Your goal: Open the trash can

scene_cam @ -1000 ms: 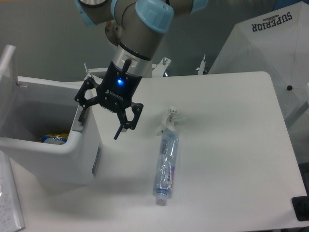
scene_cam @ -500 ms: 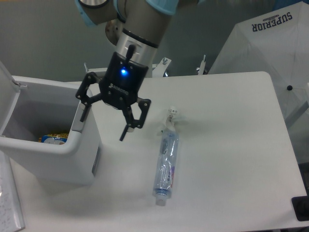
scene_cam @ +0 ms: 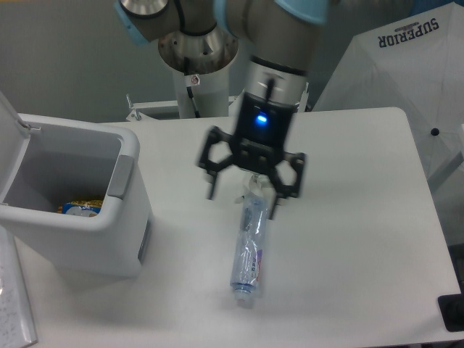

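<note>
**Trash can open at left, claw spread above the bottle**

At the far left edge the white lid (scene_cam: 9, 134) of the trash can (scene_cam: 72, 217) stands raised, tilted up and back, so the bin's mouth is uncovered. The trash can sits on the left part of the white counter (scene_cam: 348, 239), a boxy white bin with rounded corners. A grey push tab (scene_cam: 121, 176) lies on its right rim. Inside, low against the near wall, a yellow and blue packet (scene_cam: 78, 207) shows; what it is cannot be told.

Right of the bin, near the middle of the counter, the claw (scene_cam: 243, 196) hangs from the arm with a blue light (scene_cam: 259, 120) lit on its black body. Its 2 fingers are spread wide and hold nothing; the picture is blurred there. It is well apart from the trash can.

Just below and between the fingers lies 1 clear plastic bottle (scene_cam: 250, 246) with a blue label, on its side, running from far to near. Crumpled clear wrapping (scene_cam: 243, 190) lies at its far end.

At the far right stands a white panel printed SUPERIOR (scene_cam: 408, 34).
</note>
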